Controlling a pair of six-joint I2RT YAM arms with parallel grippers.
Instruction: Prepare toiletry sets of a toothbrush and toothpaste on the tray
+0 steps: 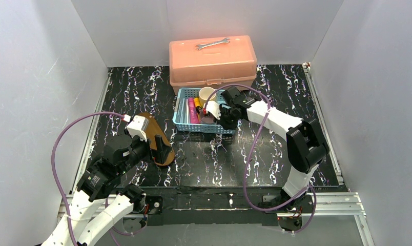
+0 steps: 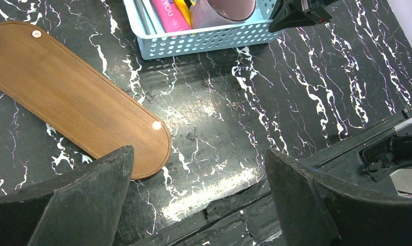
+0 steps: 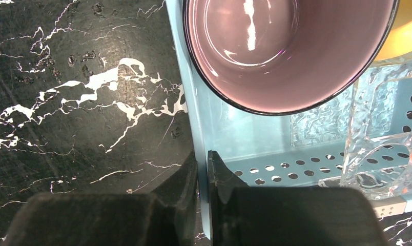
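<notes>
The dark-brown wooden tray (image 2: 65, 97) lies bare on the marble table left of the light-blue basket (image 1: 204, 128). In the basket lie a magenta-pink toothpaste tube (image 2: 168, 13), a yellow one (image 2: 182, 5) beside it, and slim pale toothbrush sticks (image 2: 145, 10) along the left wall. My left gripper (image 2: 199, 174) hangs open over the table at the tray's near end, holding nothing. My right gripper (image 3: 202, 164) is shut on the basket's thin near wall (image 3: 193, 118), one finger inside and one outside.
A mauve cup (image 3: 281, 51) and a clear textured glass piece (image 3: 383, 143) sit in the basket near my right fingers, with a cream cup (image 1: 206, 95) at its back. Behind stands an orange toolbox (image 1: 212, 66) with a steel wrench (image 1: 212, 44) on top.
</notes>
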